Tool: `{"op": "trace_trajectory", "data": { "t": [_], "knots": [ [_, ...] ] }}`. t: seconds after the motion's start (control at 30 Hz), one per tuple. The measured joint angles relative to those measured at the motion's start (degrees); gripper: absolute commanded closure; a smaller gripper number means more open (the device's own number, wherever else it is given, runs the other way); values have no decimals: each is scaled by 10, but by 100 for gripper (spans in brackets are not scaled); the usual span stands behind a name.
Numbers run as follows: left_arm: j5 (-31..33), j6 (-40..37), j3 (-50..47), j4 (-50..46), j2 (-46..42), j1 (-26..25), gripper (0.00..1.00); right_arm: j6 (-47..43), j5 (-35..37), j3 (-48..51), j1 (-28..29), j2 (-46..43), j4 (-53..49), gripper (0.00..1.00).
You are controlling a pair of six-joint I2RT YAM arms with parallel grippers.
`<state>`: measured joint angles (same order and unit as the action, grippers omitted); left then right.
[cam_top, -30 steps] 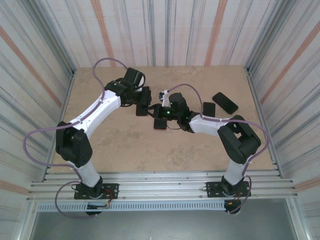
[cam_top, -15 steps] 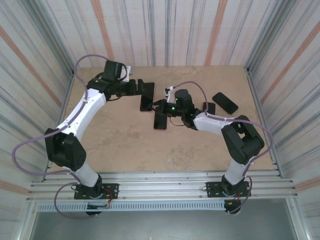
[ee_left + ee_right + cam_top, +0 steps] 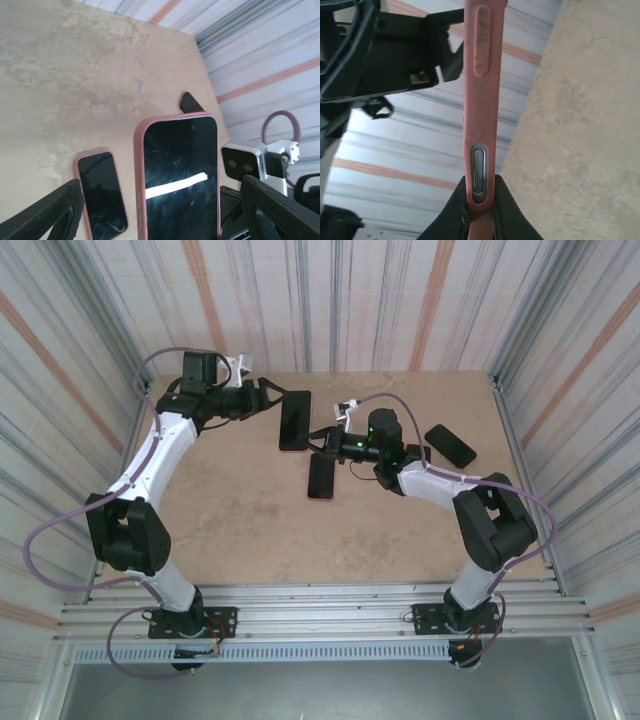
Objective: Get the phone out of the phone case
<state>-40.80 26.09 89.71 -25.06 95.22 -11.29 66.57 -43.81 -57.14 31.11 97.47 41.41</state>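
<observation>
Left arm has lifted since a second ago, so the left pincer (image 3: 266, 400) has shifted only a little in the top view, and the right arm has risen too. Left pincer is wide open. In its own wrist view the two fingers sit at the lower corners with the phone (image 3: 180, 180) between them, clear of both.

Phone is still inside the pink phone case (image 3: 139, 200), pink rim all round the screen, held up off the surface (image 3: 230, 510) at upper centre of the top view. Right pincer (image 3: 479, 197) is clamped on the case's thin edge, right by the silver side button.

A second pink-cased phone (image 3: 320, 477) lies flat just below the held one, and a dark phone (image 3: 450, 445) sits near the right edge. Whole lower-left half of the surface is bare, so lots of room there. The striped walls (image 3: 80, 360) come in close by the left pincer.
</observation>
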Motion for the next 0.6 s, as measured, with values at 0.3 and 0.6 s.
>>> {"op": "trace_trajectory", "data": {
  "t": [0.3, 0.6],
  "knots": [
    [-84, 43, 1, 40, 22, 0, 36, 102, -25, 0, -9, 19, 138, 97],
    [-146, 98, 2, 89, 50, 3, 66, 156, -36, 0, -10, 60, 204, 97]
  ]
}}
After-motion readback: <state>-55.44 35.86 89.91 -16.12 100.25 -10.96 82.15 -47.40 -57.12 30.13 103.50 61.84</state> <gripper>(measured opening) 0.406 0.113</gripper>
